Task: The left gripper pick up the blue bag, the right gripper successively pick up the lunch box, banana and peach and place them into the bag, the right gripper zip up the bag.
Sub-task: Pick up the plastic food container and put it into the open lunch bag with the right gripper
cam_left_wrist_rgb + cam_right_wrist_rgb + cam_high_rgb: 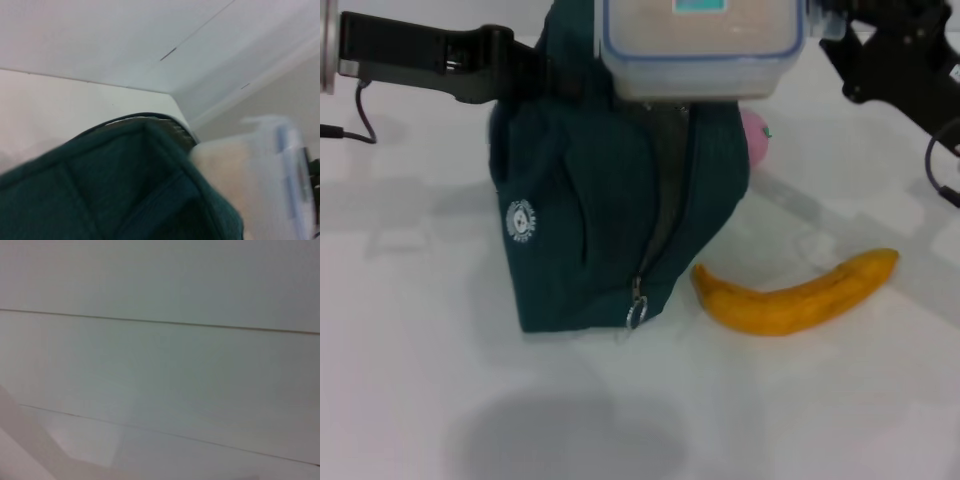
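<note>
Near the far middle of the bench (410, 330), the blue bag (590, 220) stands upright, zip open down its front, ring pull (636, 314) hanging at the bottom end. Left gripper (520, 70) comes in from the left edge and meets the bag's top corner; fingers are pinching the fabric. Lunch box (700, 50) sits directly above the bag's open top, lid facing the room, teal label (700, 5) at its upper edge, bottom edge at or just inside the mouth. Right gripper (835, 25) is at the box's right side, holding it; arm body runs off toward the far right corner. Fingertips are not clearly visible, but they're pinching the box. Peach (756, 138) lies on the bench behind the bag's right side, mostly hidden by it. Banana (795, 293) lies on the bench just right of the bag's lower front corner, curved, near end close to the bag but not touching. Left wrist view shows the bag's (115, 190) top edge close up with the lunch box (260, 175) beside it, blurred. Right wrist view shows only plain pale surface.
</note>
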### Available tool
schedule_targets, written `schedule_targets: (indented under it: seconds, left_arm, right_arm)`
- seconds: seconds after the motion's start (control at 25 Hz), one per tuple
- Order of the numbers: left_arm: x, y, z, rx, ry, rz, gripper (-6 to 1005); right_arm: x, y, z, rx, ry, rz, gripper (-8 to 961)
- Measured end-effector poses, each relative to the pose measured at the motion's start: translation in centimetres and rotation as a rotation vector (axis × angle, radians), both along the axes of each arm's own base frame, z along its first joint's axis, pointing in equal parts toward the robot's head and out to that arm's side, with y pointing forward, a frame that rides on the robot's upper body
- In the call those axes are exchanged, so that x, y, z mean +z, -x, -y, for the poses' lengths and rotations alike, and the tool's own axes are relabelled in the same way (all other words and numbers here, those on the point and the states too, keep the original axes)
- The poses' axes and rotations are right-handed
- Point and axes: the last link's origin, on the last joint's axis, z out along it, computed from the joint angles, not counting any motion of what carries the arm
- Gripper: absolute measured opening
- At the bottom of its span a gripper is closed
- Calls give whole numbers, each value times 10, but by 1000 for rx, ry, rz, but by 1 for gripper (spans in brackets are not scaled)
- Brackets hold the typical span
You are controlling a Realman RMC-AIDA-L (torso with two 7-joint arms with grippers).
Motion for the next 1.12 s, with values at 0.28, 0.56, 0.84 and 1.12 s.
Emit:
schedule_targets:
  seconds: [0.28, 0.56, 0.84, 1.12]
  left_arm:
    - [2, 2, 1, 4, -6, 28, 39]
    - [3, 6, 3, 13, -8, 32, 39]
    - [3, 7, 3, 17, -10, 31, 39]
    - [3, 6, 3, 14, -8, 34, 39]
  right_arm:
    - [-9, -16, 6, -54, 23, 64, 95]
    - [-10, -21, 4, -66, 5, 111, 95]
    - [-5, -26, 6, -73, -17, 109, 96]
    - [-6, -21, 3, -55, -20, 124, 98]
